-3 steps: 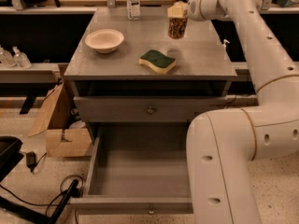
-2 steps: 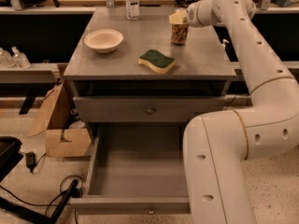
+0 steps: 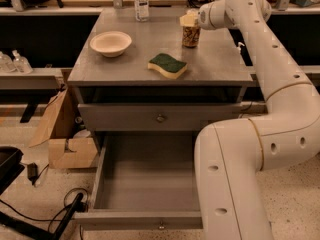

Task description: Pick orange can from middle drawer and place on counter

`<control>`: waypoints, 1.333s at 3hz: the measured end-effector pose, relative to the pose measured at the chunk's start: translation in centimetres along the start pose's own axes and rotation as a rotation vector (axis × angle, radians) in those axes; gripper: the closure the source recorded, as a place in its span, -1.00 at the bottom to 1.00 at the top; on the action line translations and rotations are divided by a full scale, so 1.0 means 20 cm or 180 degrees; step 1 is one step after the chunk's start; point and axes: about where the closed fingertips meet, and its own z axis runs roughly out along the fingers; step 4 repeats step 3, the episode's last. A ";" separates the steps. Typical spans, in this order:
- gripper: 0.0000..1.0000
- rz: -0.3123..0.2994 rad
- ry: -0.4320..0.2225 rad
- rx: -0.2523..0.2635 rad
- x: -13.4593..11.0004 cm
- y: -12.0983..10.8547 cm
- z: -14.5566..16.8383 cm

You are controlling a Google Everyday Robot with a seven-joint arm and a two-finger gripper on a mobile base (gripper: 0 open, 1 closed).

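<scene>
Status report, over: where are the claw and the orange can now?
Claw at top of orange can. Can upright on counter. Sponge, bowl apart from it. Middle drawer open.

The orange can (image 3: 190,36), brown-orange with a patterned label, is stood upright on the matte-grey counter (image 3: 145,49) towards its far right corner, with the gripper (image 3: 189,20) positioned at its top. The middle drawer (image 3: 150,181) is pulled open, its flat grey floor exposed.

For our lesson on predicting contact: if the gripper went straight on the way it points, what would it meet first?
Probably the orange can: the gripper sits right at its top, above the counter, seemingly pointing down-left into it. Depth is unclear.
</scene>
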 end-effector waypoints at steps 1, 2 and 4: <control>-0.41 0.0001 0.0003 -0.0003 0.00 0.00 0.00; -0.85 0.0001 0.0003 -0.0003 0.00 0.00 0.00; -1.00 0.0002 0.0009 -0.0008 0.01 0.01 0.01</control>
